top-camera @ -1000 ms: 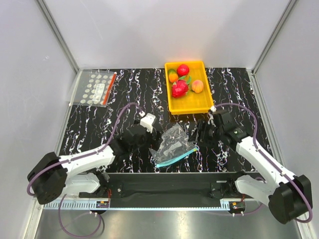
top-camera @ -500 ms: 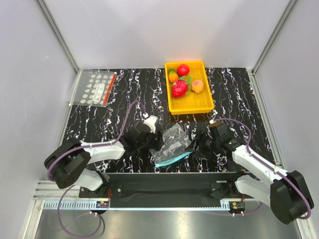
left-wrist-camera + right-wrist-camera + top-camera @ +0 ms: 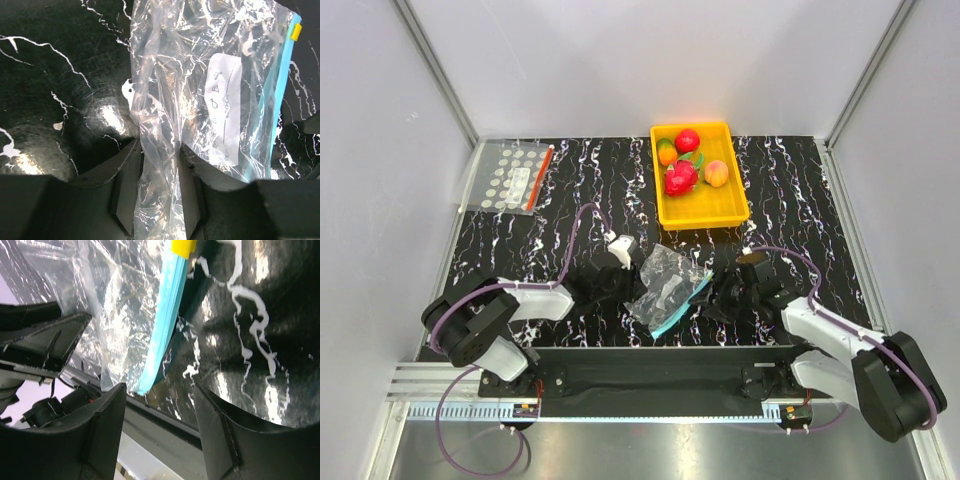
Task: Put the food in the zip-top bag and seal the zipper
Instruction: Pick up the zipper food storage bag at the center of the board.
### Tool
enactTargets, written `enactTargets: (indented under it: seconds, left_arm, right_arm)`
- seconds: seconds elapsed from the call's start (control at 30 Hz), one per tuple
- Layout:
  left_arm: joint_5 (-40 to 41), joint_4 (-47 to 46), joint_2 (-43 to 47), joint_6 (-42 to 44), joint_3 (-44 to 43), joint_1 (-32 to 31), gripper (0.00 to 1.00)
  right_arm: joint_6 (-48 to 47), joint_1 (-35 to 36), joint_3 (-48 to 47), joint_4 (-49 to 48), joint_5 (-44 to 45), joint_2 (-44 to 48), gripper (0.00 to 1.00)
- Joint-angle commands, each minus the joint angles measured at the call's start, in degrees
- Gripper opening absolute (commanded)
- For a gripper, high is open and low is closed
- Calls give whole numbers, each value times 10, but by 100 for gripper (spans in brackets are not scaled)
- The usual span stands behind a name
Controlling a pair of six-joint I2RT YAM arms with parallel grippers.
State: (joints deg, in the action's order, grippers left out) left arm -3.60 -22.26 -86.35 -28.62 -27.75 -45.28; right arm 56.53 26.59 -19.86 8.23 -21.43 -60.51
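The clear zip-top bag [image 3: 665,285] lies crumpled on the black marbled table between my two arms. Its pale blue zipper [image 3: 684,304] runs along the right edge, with a yellow slider [image 3: 296,31] at one end. My left gripper [image 3: 624,284] is closing on a fold of the bag's [image 3: 200,75] left side, and plastic fills the gap in that gripper [image 3: 159,150]. My right gripper [image 3: 160,395] stands open just right of the zipper [image 3: 167,315], with nothing between its fingers. The food sits in the yellow tray [image 3: 702,214]: a red apple [image 3: 687,140], a peach-orange fruit [image 3: 717,173] and an orange-and-green one [image 3: 667,152].
A larger red fruit [image 3: 680,178] also lies in the tray. A flat white-dotted bag with a red strip [image 3: 515,178] rests at the far left. The table's near edge and a metal rail [image 3: 150,440] run just below the grippers.
My left gripper is closing on the bag's left side. The bag has bunched up and its blue strip has swung to a diagonal. My right gripper has moved down and in towards the strip.
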Motion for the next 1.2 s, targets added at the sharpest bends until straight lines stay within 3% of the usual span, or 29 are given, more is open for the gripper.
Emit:
enactTargets:
  seconds: [0.0, 0.57, 0.9, 1.17]
  left_arm:
    - [-16, -44, -8, -7, 9, 0, 39]
    - [-16, -55, -8, -3, 27, 0, 37]
    - [-18, -52, -19, 5, 18, -4, 32]
    - [-5, -37, -30, 12, 5, -11, 32]
  right_arm:
    - [8, 5, -3, -63, 24, -26, 63]
    - [-2, 5, -58, -162, 41, -168, 56]
    - [-8, 5, -64, -171, 41, -153, 36]
    - [-23, 5, -83, -149, 40, -156, 34]
